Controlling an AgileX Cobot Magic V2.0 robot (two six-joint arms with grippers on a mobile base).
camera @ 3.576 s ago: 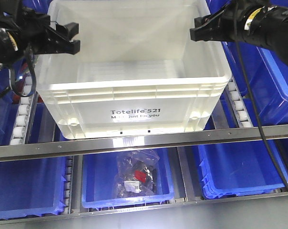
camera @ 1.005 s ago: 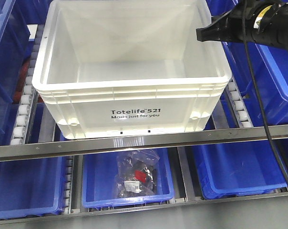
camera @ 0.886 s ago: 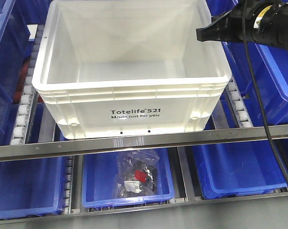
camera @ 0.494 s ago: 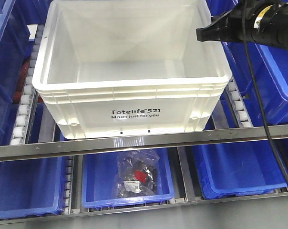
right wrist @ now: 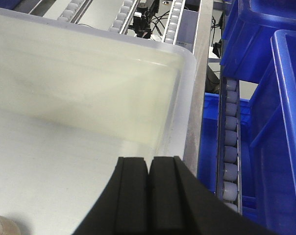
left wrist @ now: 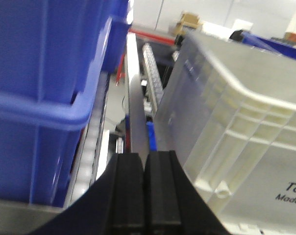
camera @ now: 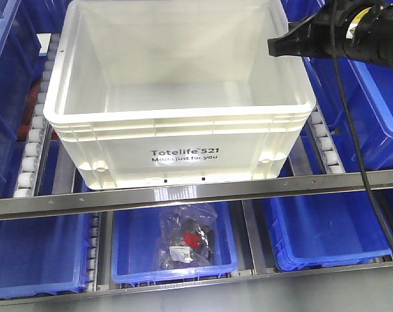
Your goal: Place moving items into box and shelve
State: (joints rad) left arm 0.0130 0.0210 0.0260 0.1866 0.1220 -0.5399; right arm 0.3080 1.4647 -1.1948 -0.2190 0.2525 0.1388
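Note:
The white box, printed "Totelife 521", stands on the roller shelf. No balls show inside it in the front view. In the right wrist view a pale pinkish rounded edge peeks in at the bottom left corner on the box floor; I cannot tell what it is. My right gripper is shut and empty, hovering over the box's right rim; it also shows in the right wrist view. My left gripper is shut and empty, low in front of the box's front left corner. It is out of the front view.
Blue bins flank the box: one close on the left, others on the right. Roller tracks run along both sides. A steel rail crosses in front. Below, a blue bin holds a bagged item.
Since 3.6 s ago my left arm has left the front view and my right gripper has shifted slightly right. Only my left gripper has moved in the last second.

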